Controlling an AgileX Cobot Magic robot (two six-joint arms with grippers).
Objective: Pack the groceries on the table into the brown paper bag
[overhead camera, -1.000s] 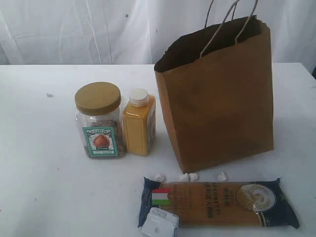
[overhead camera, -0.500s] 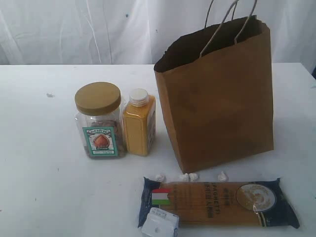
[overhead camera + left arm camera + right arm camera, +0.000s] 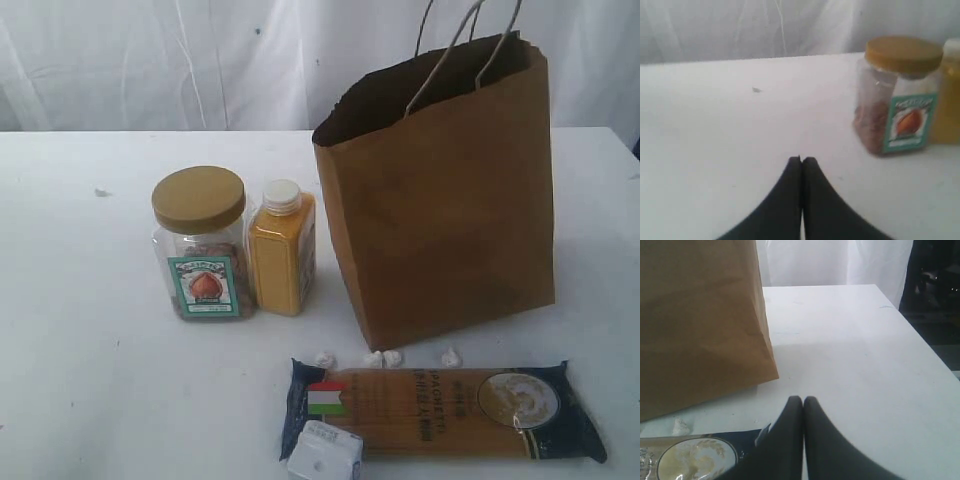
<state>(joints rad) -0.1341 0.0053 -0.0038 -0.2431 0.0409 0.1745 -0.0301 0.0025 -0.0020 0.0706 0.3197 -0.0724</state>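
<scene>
So the brown paper bag [image 3: 440, 200] stood upright with its mouth open on the white counter [image 3: 90, 330], and its twine handles [image 3: 455, 40] stuck up above the rim. I'll place everything else off that bag.

The clear jar [image 3: 203, 250] with the gold lid and teal label sat upright off the bag's left side in the exterior view. The yellow bottle [image 3: 281, 255] stood between the jar and the bag. It was right up against the jar, with a small gap to the bag.

In front of the bag, toward the camera, the spaghetti packet [image 3: 440, 408] lay flat along the bag's front face and apart from it. A few white crumbs [image 3: 385, 357] were scattered between the bag's base and the packet. The small white box [image 3: 325, 458] overlapped the packet's corner on the jar side and was partly cut off by the frame edge.

The left tool [image 3: 801, 160] was pinched together and empty, hanging over bare counter on the side of the jar away from the bag. The right tool [image 3: 803, 400] was closed up and empty too. It was raised, well short of the bag and the packet. It wasn't touching the packet.
</scene>
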